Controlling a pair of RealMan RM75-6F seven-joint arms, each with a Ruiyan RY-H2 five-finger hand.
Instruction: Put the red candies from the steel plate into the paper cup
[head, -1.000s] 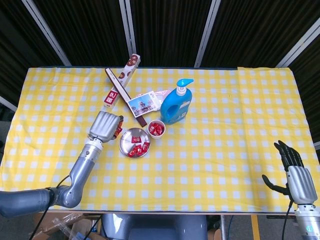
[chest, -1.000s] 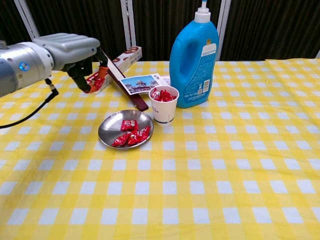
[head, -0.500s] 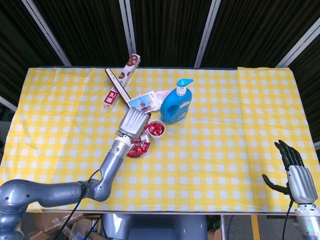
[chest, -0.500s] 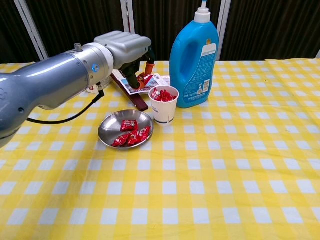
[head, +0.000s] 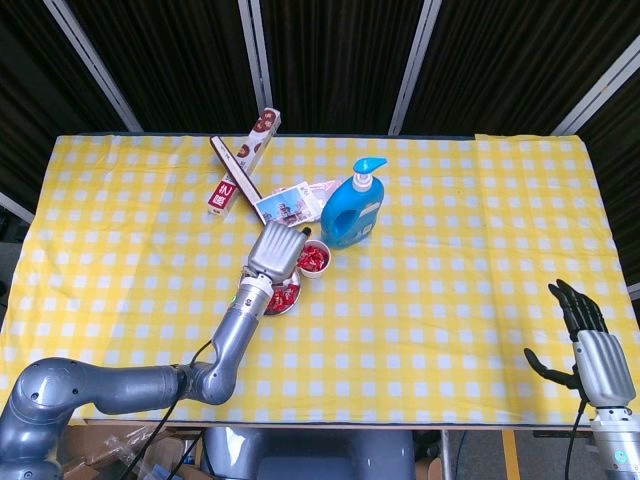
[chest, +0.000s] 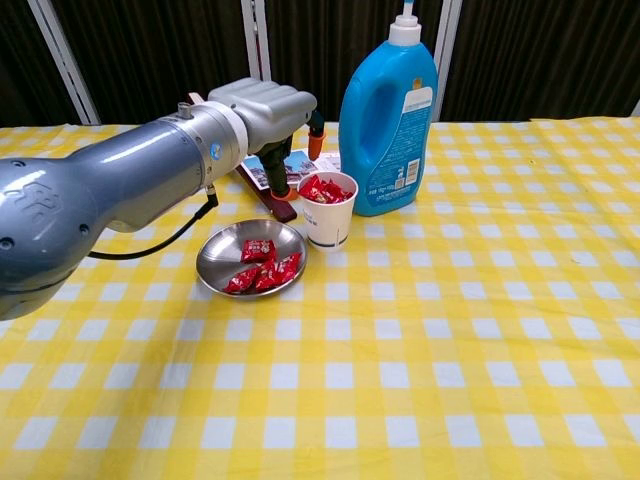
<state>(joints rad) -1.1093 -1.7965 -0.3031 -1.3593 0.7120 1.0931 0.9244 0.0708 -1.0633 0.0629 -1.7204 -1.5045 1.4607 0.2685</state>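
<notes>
1. You are hovering the left hand (chest: 268, 108) over the paper cup (chest: 328, 212) near the frame's centre — its fingers are curling down at the cup's left rim, but whether a candy is sitting between them I cannot tell.
2. You are aiming at a cup already heaped with red candies (chest: 326, 189), so ease the fingertips apart directly over the mouth, low and slow, without nudging the rim.
3. You are leaving several red candies on the steel plate (chest: 218, 262), just left of the cup.
4. You are resting the right hand (head: 590, 352) at the lower right — fingers spread, grasping nothing.
</notes>
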